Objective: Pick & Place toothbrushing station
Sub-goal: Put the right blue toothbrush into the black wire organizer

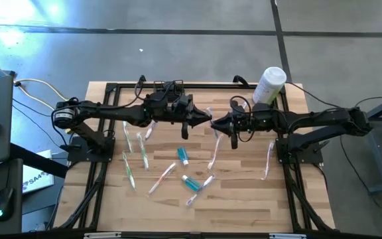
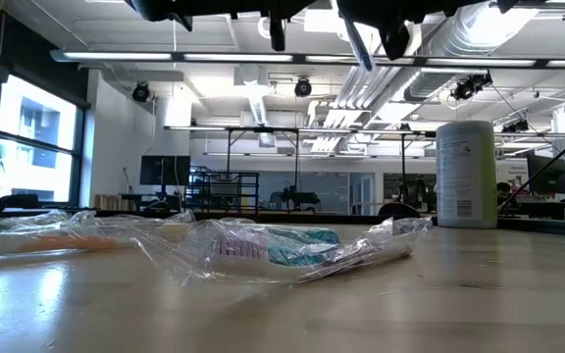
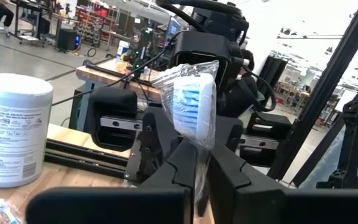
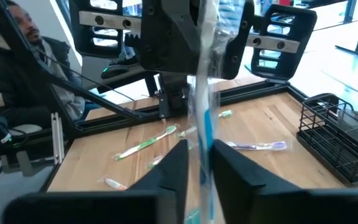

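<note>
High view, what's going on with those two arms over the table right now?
Both arms meet above the middle of the table. The left end effector is shut on a wrapped toothbrush in the air, and the right end effector is opening to let it go. Other toothbrushes and toothpaste tubes lie scattered below; the black wire rack stands apart.

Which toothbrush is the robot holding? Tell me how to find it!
Look at the wooden table, then above its middle, where the left gripper and right gripper meet. The left one pinches a plastic-wrapped blue toothbrush in the air while the right one opens to let it go; the other toothbrushes lie flat on the wood.
</note>
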`<state>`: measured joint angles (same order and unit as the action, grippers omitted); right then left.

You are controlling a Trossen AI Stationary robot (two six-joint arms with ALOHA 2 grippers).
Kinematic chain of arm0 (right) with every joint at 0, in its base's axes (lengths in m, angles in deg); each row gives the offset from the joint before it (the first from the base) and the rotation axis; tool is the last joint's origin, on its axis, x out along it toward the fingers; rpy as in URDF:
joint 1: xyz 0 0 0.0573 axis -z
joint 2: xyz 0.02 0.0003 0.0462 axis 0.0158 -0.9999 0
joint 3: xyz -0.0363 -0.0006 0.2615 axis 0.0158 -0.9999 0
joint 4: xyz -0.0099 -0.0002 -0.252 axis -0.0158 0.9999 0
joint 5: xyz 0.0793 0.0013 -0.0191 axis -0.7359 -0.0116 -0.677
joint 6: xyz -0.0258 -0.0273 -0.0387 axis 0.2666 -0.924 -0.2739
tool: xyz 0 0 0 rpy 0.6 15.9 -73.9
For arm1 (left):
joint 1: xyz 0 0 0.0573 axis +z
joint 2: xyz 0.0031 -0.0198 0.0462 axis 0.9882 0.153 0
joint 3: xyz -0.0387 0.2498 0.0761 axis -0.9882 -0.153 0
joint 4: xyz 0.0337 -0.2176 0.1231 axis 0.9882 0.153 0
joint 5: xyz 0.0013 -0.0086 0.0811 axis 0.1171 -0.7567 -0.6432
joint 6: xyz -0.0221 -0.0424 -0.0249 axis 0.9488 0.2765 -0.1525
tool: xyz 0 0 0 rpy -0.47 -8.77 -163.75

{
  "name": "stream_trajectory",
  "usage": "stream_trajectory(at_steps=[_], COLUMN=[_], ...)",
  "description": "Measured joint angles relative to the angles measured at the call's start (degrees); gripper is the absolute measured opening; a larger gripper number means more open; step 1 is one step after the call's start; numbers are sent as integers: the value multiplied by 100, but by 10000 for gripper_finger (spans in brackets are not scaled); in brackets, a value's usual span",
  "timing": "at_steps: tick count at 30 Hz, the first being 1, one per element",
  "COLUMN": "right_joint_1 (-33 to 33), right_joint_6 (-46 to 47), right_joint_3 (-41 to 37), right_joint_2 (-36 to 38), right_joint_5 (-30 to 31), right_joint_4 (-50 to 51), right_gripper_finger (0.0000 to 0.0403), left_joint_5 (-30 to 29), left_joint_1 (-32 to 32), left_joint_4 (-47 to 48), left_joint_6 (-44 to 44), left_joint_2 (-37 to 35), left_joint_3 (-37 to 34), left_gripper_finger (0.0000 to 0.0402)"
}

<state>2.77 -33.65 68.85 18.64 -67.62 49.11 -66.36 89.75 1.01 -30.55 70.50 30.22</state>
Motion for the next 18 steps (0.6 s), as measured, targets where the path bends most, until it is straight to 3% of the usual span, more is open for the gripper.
stream_trajectory(at_steps=[11, 18], right_joint_1=[0, -2], right_joint_6=[254, -205], right_joint_3=[0, 0], right_joint_2=[84, 588], right_joint_5=[-331, -191], right_joint_4=[195, 845], right_gripper_finger=[205, 222], left_joint_5=[-80, -215], left_joint_1=[6, 8], left_joint_4=[154, 1455], left_joint_6=[-104, -286], left_joint_2=[-46, -50], left_joint_3=[228, 1000], left_gripper_finger=[6, 6])
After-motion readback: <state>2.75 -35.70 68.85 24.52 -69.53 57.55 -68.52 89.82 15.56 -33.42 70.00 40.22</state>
